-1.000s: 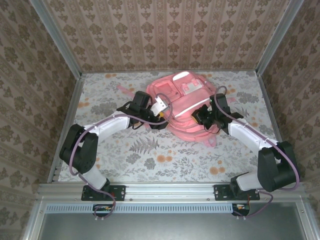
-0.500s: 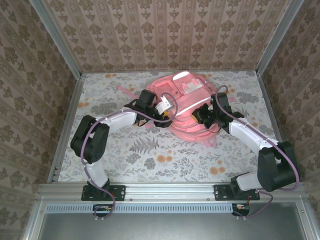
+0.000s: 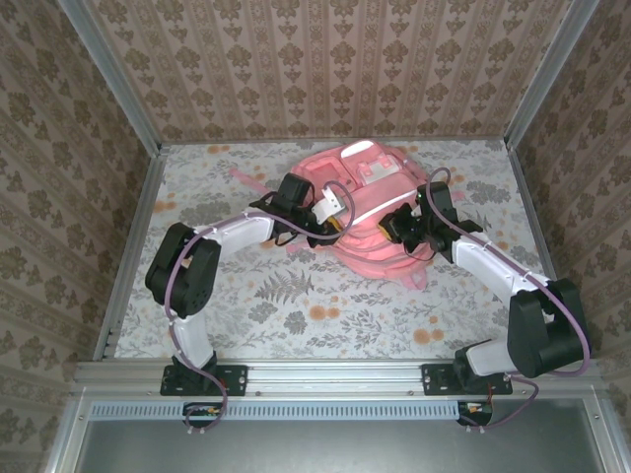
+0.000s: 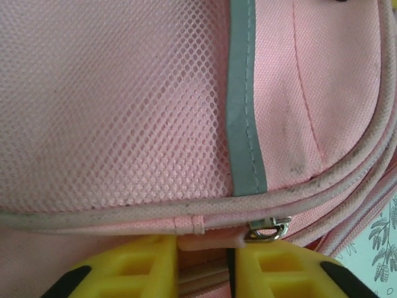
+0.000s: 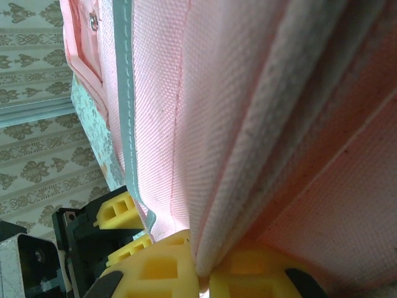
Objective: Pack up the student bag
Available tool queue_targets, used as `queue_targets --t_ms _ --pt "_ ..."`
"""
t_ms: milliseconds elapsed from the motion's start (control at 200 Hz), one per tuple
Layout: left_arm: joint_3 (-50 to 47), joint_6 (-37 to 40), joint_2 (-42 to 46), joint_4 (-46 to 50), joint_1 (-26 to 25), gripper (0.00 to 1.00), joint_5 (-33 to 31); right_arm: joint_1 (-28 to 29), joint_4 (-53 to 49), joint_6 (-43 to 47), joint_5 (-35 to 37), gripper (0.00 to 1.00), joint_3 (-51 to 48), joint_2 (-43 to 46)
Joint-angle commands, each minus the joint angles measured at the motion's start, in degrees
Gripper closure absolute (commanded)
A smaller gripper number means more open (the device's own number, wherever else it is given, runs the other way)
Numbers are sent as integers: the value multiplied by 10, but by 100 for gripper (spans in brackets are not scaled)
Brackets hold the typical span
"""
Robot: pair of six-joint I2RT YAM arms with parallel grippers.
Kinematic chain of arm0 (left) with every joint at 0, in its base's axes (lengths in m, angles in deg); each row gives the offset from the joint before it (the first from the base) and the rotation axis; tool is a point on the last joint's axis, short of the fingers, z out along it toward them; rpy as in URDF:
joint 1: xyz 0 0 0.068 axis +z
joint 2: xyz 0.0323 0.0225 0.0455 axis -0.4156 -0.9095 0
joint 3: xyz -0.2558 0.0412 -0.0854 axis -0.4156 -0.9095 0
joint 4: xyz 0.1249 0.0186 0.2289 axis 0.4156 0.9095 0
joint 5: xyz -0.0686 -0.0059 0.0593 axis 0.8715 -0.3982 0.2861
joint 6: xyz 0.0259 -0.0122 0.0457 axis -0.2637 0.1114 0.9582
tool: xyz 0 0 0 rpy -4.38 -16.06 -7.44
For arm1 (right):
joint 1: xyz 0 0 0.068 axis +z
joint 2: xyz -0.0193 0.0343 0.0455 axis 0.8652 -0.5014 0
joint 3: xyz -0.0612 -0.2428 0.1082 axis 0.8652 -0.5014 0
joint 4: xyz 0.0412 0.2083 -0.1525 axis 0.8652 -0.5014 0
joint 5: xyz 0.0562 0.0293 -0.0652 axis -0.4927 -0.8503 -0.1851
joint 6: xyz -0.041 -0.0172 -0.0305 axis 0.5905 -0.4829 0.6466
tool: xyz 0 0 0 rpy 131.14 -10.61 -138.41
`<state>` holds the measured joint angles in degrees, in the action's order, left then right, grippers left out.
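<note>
The student bag (image 3: 367, 207), a soft pink backpack with a pale stripe, lies at the back middle of the table. My left gripper (image 3: 331, 228) is at its left edge. In the left wrist view the yellow fingers (image 4: 130, 267) stand close together with the pink zipper pull (image 4: 208, 239) between them, not yet pinched, and a metal ring (image 4: 268, 231) sits just beside it. Above lie pink mesh and the grey stripe (image 4: 245, 124). My right gripper (image 3: 398, 231) is shut on a piped fold of the bag (image 5: 248, 161) at its right side, holding it up.
The floral tabletop (image 3: 296, 305) stretches in front of the bag. A thin pink strap (image 3: 246, 179) trails off to the bag's left. Patterned walls and metal rails close in the table on three sides.
My left arm has reached further right onto the bag and its jaws have narrowed around the zipper pull. The right arm and its grip have stayed still.
</note>
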<state>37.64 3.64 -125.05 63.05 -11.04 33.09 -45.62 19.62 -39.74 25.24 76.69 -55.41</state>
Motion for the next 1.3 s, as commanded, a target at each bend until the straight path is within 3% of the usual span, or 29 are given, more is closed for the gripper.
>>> queue_targets --t_ms 0,120,380,675,720,800,860,985,1295 --pt "-1 -2 19 -8 -4 87 29 0 56 -4 -16 100 23 4" --pt "-2 -4 36 18 -4 100 55 0 61 -3 -13 100 21 -17" --pt "-60 -46 85 -19 -4 100 80 6 80 -3 -12 100 19 -47" --pt "-99 -61 101 -36 -27 100 37 8 85 -4 -15 100 19 -54" --pt "-102 -64 103 -36 -30 100 -7 8 85 -4 -15 100 19 -53" --pt "-110 -70 107 -39 -22 92 -30 8 83 -3 -15 100 18 -52" --pt "-112 -75 110 -41 -17 73 -38 8 81 -2 -15 100 17 -50" --pt "-100 -72 105 -29 -15 49 -55 8 81 -1 -16 100 16 -48" --pt "-50 -61 56 -29 -9 40 -75 8 79 -2 -17 100 16 -45"
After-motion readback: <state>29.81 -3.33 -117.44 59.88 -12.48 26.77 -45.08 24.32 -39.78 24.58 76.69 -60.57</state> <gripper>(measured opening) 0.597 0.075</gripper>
